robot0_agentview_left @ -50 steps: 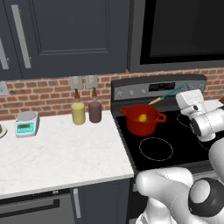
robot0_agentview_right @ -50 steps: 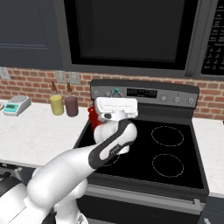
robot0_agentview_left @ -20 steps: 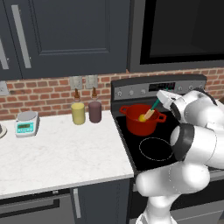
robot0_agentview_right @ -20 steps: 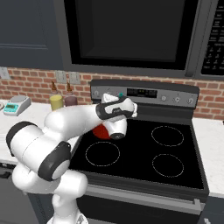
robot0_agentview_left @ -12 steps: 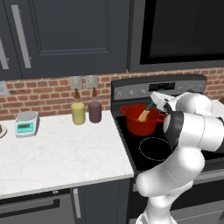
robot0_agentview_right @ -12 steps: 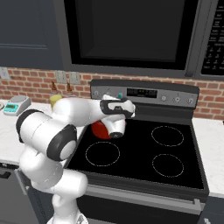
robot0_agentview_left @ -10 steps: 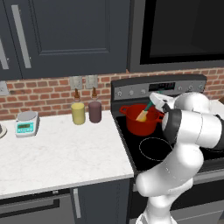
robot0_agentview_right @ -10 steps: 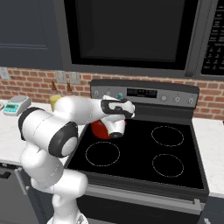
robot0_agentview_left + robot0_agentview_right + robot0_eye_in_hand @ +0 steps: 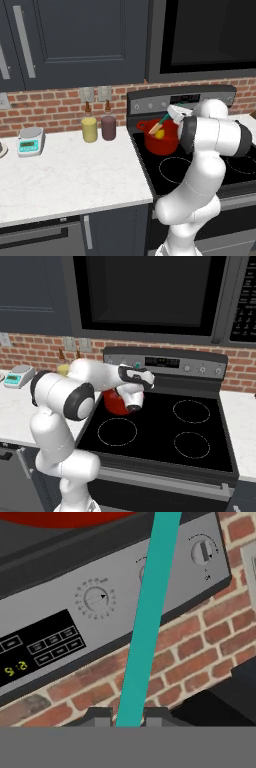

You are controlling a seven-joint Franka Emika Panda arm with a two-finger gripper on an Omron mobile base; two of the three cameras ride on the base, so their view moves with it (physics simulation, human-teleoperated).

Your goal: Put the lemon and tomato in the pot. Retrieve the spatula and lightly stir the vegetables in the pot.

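Note:
The red pot (image 9: 162, 142) stands on the stove's back left burner, and the arm hides part of the pot (image 9: 113, 401) in the right base view. The yellow lemon (image 9: 159, 134) lies inside it. The tomato is hidden. My gripper (image 9: 175, 112) hovers over the pot's right rim, shut on the teal handle of the spatula (image 9: 164, 120). The handle slants down left into the pot, with the pale-orange blade beside the lemon. In the hand view the spatula (image 9: 150, 612) runs up from between my gripper (image 9: 128, 717) fingertips toward the pot's rim (image 9: 70, 518).
A pale-yellow bottle (image 9: 89, 129) and a dark maroon bottle (image 9: 108, 127) stand on the counter left of the stove. A small scale (image 9: 30, 141) sits further left. The stove's control panel (image 9: 165, 363) rises behind the pot, under a microwave (image 9: 145, 291).
My hand has shifted left over the pot with the spatula, and the blade has moved left inside the pot, close to the lemon.

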